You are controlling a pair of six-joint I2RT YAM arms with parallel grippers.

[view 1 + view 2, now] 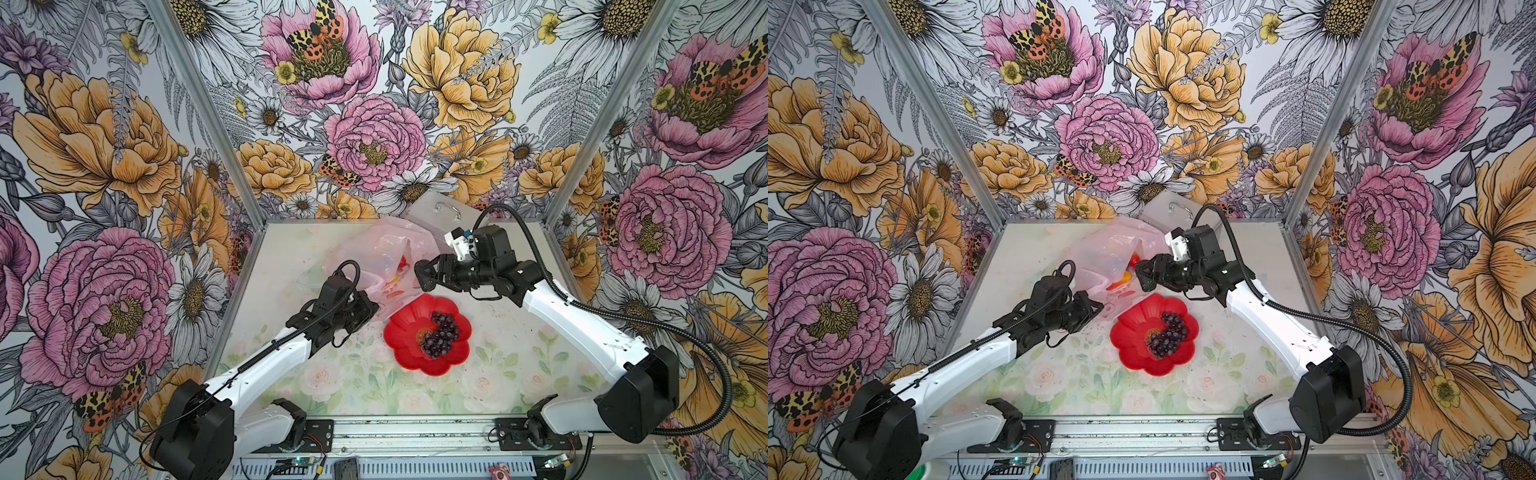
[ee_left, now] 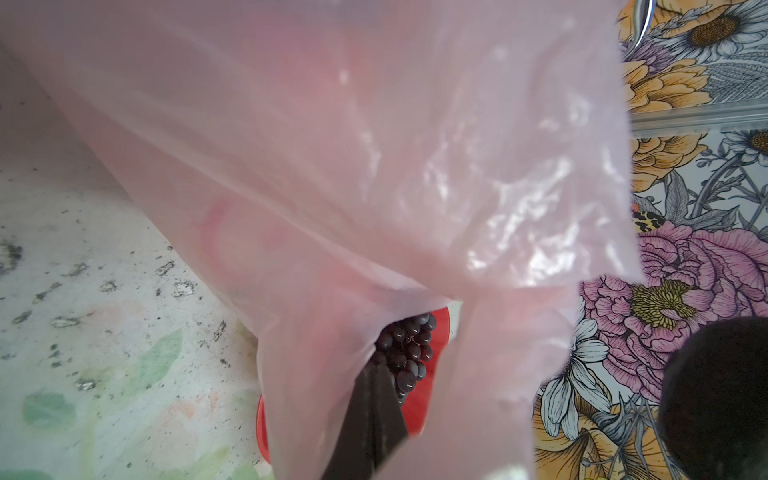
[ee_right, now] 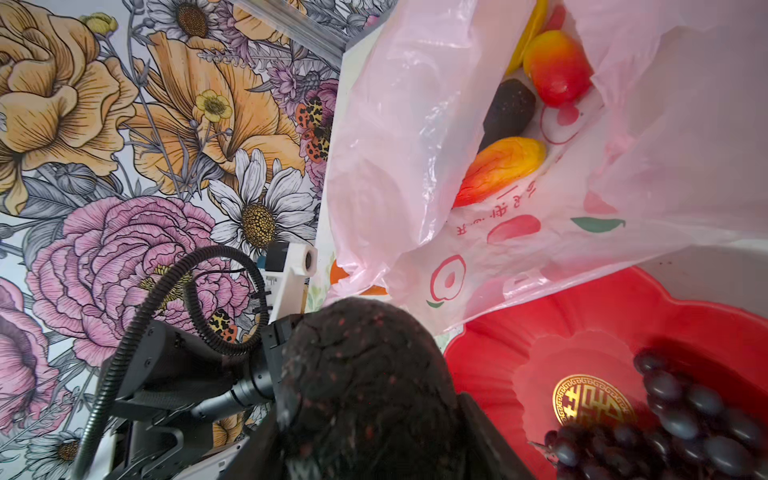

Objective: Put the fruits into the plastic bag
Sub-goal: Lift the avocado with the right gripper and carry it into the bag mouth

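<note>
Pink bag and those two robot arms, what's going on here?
The left gripper is shut on the pink bag near its edge, holding it up. The right gripper holds a black avocado right at the bag's opening. A mango, a peach and another avocado already lie inside. The purple grapes sit on the red plate, not yet bagged.

You see floral-print walls (image 1: 374,137) rising on three sides of the pale rose-patterned table (image 1: 332,382); aluminium posts (image 1: 208,112) stand at its far corners.
</note>
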